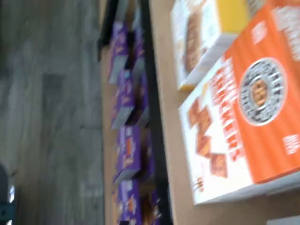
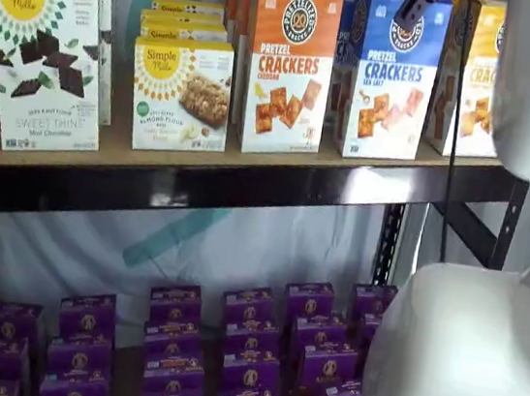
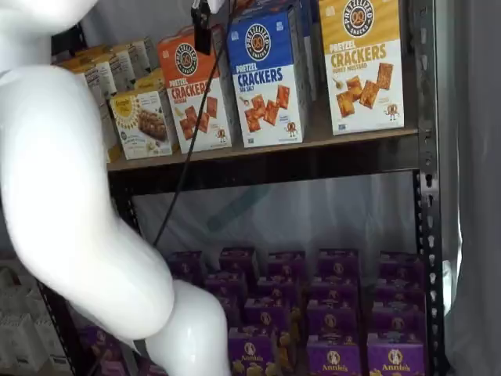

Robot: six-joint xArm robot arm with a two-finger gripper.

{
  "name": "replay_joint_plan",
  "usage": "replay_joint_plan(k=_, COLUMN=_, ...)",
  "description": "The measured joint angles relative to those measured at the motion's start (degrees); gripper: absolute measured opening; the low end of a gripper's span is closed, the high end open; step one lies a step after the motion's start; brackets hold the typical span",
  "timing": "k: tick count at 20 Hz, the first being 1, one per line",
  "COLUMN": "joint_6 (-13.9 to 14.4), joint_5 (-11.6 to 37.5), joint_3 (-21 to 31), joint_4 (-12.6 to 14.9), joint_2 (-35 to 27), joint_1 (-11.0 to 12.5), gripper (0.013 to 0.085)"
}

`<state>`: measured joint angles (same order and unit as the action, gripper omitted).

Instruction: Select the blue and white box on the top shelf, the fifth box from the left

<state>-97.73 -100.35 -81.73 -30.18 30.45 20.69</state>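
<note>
Your blue and white box [image 2: 391, 76] stands upright on the top shelf [image 2: 246, 191], orange cheddar box [image 2: 287, 69] at its 9 o'clock. Tool [image 2: 414, 8] hangs at its 12 o'clock, fingers spread.

Blue and white box [image 2: 389, 78] hemmed by orange box [image 2: 286, 64] and yellow box [image 2: 474, 79]; top shelf [image 2: 198, 184] front edge free.

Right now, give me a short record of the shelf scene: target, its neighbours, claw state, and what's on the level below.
target: blue box, upright on top shelf
one side: orange box
other side: yellow box
claw: black fingers in front of blue box's upper part, gap not visible, nothing held
contact: cannot tell
lower level: purple boxes
</note>
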Motion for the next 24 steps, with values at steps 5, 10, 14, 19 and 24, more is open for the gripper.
replay_joint_plan(k=5, joint_6=-0.30, joint_5=1.90, joint_3=-2.01, joint_4=-1.37, joint_2=-1.80, joint_1=0.88, gripper=0.0850)
replay_joint_plan(k=10, joint_6=-0.94, joint_5=7.06, joint_3=-2.28, joint_4=-1.42, joint_2=-4.42, joint_1=0.19, gripper=0.0850)
replay_joint_plan(k=14, joint_6=-1.72, joint_5=10.83, joint_3=-3.19, joint_4=-1.00, joint_2=-6.92, joint_1=-0.26, gripper=0.0850)
replay_joint_plan(k=19, joint_6=-2.73, joint_5=11.28, joint_3=-7.00, joint_4=2.87, joint_2=-11.46, joint_1=-1.34, gripper=0.0850)
replay_joint_plan(k=24, joint_6=-3.67, joint_5=9.23, joint_3=-10.85, joint_4=5.85, joint_2=-15.50, joint_1=-1.55, gripper=0.0850)
